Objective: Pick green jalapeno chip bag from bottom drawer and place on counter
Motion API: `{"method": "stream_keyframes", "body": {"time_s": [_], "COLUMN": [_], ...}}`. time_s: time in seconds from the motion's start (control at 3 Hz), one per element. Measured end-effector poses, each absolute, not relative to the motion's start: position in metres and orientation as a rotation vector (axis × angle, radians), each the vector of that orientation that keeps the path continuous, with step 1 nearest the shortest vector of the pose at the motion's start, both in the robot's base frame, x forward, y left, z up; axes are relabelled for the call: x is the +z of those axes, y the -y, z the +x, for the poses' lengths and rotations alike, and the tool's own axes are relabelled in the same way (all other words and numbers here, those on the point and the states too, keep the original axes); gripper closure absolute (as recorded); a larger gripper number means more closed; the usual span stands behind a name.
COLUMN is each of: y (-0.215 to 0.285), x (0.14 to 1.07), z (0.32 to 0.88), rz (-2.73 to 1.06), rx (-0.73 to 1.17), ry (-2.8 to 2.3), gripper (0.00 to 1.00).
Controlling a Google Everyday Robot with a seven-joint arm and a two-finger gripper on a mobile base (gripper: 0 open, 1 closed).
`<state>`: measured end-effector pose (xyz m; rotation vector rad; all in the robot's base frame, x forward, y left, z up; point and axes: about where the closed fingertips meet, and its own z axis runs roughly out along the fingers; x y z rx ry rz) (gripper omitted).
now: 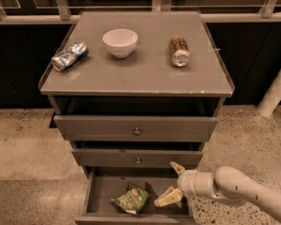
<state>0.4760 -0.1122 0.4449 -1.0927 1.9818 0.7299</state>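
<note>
The green jalapeno chip bag (131,199) lies crumpled on the floor of the open bottom drawer (99,192), near its middle. My gripper (173,183) reaches in from the right on a white arm, over the drawer's right part, just right of the bag and apart from it. Its two pale fingers (168,197) are spread open and hold nothing. The counter (136,69) is the grey cabinet top above.
On the counter are a crushed silver-blue can (69,56) at the left, a white bowl (120,42) in the middle and a brown can (179,50) at the right. Two upper drawers with round knobs (136,131) stand slightly open. A white post (275,90) stands at right.
</note>
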Motion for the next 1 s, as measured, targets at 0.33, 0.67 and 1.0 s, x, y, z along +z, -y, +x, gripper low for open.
{"method": "stream_keyframes", "body": {"time_s": [0.33, 0.67, 1.0], "y": [0.107, 0.088, 0.059], "x": [0.402, 0.324, 0.248], "z": [0.465, 0.454, 0.443], "rz": [-1.023, -0.946, -0.897], "rx": [0.793, 0.872, 0.998], "ry": [-2.011, -2.042, -2.085], "gripper": [0.0, 0.0, 0.0]}}
